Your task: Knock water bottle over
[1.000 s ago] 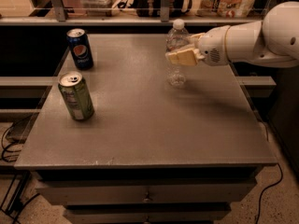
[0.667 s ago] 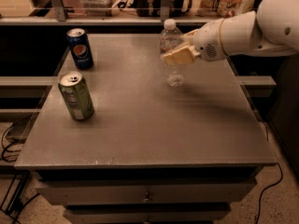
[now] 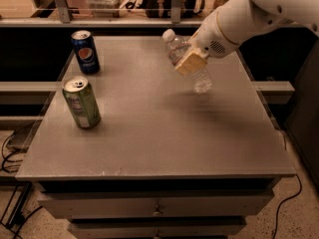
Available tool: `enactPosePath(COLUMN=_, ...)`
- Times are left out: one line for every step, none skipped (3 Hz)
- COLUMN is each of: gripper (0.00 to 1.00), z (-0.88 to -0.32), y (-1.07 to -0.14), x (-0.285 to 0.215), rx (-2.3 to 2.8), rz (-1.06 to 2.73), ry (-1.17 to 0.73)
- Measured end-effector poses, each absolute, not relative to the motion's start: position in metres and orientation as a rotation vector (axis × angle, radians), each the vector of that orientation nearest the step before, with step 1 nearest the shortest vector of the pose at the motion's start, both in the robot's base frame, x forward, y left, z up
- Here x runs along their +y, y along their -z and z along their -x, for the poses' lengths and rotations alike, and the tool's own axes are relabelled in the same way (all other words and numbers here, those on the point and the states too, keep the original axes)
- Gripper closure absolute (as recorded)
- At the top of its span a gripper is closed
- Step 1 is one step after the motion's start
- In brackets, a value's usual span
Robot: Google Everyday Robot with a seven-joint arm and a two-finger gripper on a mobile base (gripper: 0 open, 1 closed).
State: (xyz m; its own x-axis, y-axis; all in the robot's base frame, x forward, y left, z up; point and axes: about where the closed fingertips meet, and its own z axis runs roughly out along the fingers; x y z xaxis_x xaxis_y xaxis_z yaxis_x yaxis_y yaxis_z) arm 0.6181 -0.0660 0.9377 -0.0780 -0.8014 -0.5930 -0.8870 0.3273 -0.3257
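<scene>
The water bottle (image 3: 202, 79) is clear with a white cap at its upper left. It is held above the right part of the grey table (image 3: 149, 133) and leans strongly to the left, its base still near the table top. My gripper (image 3: 190, 62) comes in from the upper right on a white arm and its tan fingers (image 3: 189, 63) press against the bottle's middle, covering the label.
A blue Pepsi can (image 3: 85, 51) stands at the far left of the table. A green soda can (image 3: 80, 102) stands nearer on the left. A shelf with clutter runs behind the table. The table's right edge is close to the bottle.
The gripper has closed on the bottle and tilted it. The bottle has gone from upright to leaning far left, with its cap moved left.
</scene>
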Motion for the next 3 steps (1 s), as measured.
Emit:
enactPosePath(gripper=1.00, z=-0.613, y=-0.923, x=-0.072, rx=1.951, rz=1.671, ry=0.028)
enactPosePath(gripper=0.82, z=-0.612, y=-0.906, x=-0.078, rx=1.985, rz=1.817, ry=0.157)
enactPosePath(gripper=0.58, z=-0.607, y=-0.889, x=-0.077, rx=2.002, rz=1.916, ry=0.200)
